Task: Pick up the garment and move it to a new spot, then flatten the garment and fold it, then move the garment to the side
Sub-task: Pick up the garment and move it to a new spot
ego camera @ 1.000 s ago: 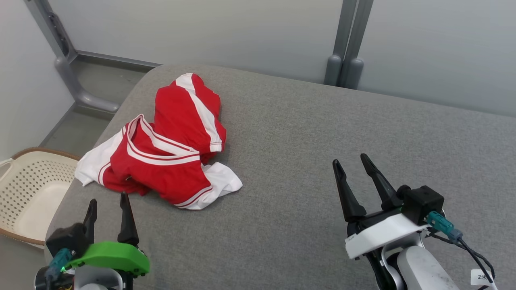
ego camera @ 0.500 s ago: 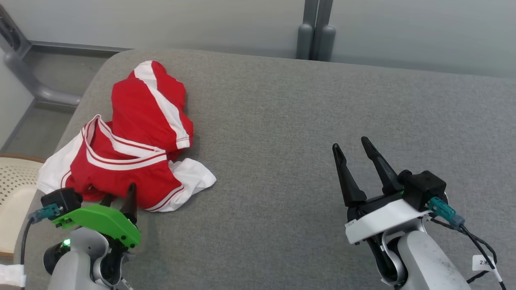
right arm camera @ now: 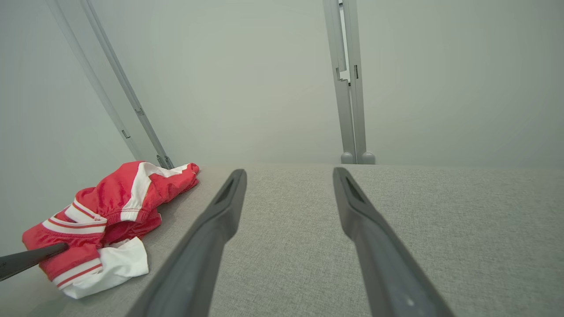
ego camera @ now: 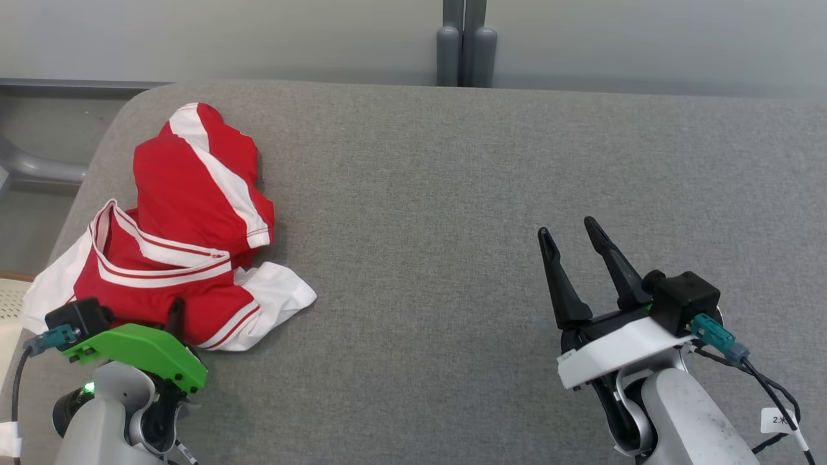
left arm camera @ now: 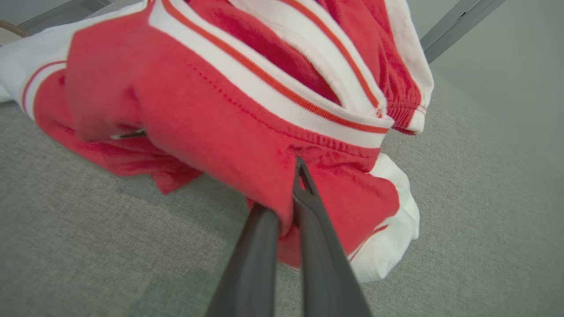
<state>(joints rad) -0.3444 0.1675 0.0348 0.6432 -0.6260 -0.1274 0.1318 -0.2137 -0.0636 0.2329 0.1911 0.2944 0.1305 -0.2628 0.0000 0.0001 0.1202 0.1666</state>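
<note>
Grey fabric covers the desk (ego camera: 452, 194), with a rounded far-left corner and pale wall panels (ego camera: 258, 32) behind it. The red-and-white garment (ego camera: 187, 187) lies crumpled on the desk's left part, close to the left edge, with one white corner spread toward the middle. In the head view the left gripper (ego camera: 176, 313) sits at the garment's near red edge. One dark finger tip rises above its green housing (ego camera: 142, 352), and the grip cannot be read from this angle. The left wrist view settles the point: both fingers are drawn together with a fold of red cloth pinched between them, just below the white-banded hem, so this gripper is closed on the garment. The right wrist view adds a side look, with a dark finger of the left gripper entering the red cloth while the heap lies on the desk. The right gripper (ego camera: 566, 226) stands over the bare right part of the desk, well apart from the garment, fingers spread wide. One second earlier the left gripper stood open on bare fabric short of the garment; it has since advanced and shut. The head camera has turned, which shifts the whole scene, and the cream basket (ego camera: 8, 303) is now a sliver at the left edge. The heap's shape and the right gripper's spread are unchanged.
</note>
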